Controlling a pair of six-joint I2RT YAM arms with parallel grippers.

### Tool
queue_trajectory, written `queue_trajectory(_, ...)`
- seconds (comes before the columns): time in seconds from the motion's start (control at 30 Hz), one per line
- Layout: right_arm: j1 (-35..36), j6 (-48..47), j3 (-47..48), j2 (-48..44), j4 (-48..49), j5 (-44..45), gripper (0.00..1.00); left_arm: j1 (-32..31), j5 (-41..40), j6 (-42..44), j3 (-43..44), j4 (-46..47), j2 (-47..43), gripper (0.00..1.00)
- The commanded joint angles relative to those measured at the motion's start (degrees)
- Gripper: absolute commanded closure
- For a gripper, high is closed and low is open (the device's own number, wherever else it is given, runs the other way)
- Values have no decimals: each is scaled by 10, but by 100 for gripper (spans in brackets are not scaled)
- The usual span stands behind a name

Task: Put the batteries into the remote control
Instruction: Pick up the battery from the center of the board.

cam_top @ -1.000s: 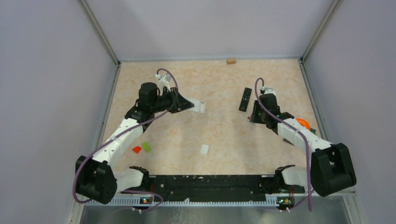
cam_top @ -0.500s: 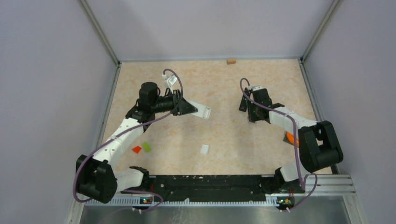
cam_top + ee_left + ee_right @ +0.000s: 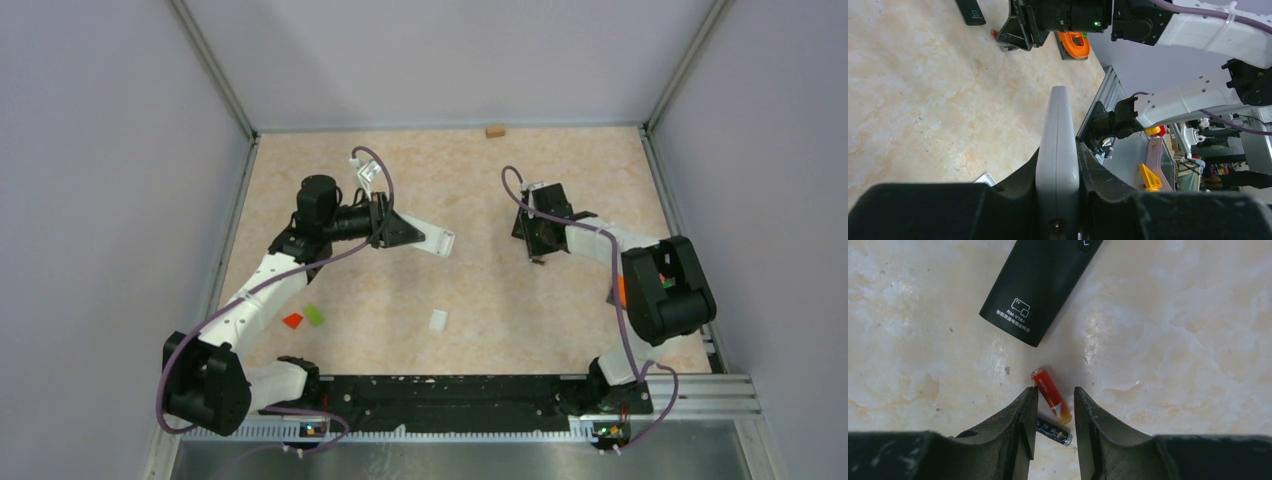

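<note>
Left gripper (image 3: 408, 233) is clamping the white remote (image 3: 438, 240) in the overhead view, apparently lifting it clear of the table to present it for loading. The right gripper (image 3: 537, 252) is reaching down well apart from it. Through the left wrist camera, that remote is sitting edge-on between the closed fingers, pointing ahead toward the other arm. Under the right wrist camera, the jaws are standing apart and straddling the red battery (image 3: 1050, 395) without yet pinching it. A dark battery (image 3: 1054, 432) is lying just behind, nearer the wrist, and the black remote (image 3: 1040, 287) is resting just ahead of the fingertips.
</note>
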Motion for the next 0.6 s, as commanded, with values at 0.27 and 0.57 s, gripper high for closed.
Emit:
queue_trajectory(0.27, -18, 15, 21, 41, -11, -13, 68, -2, 28, -5, -10, 66, -30, 100)
queue_trajectory(0.57, -19, 46, 19, 36, 13, 29, 96, -2, 61, -49, -37, 156, -40, 100)
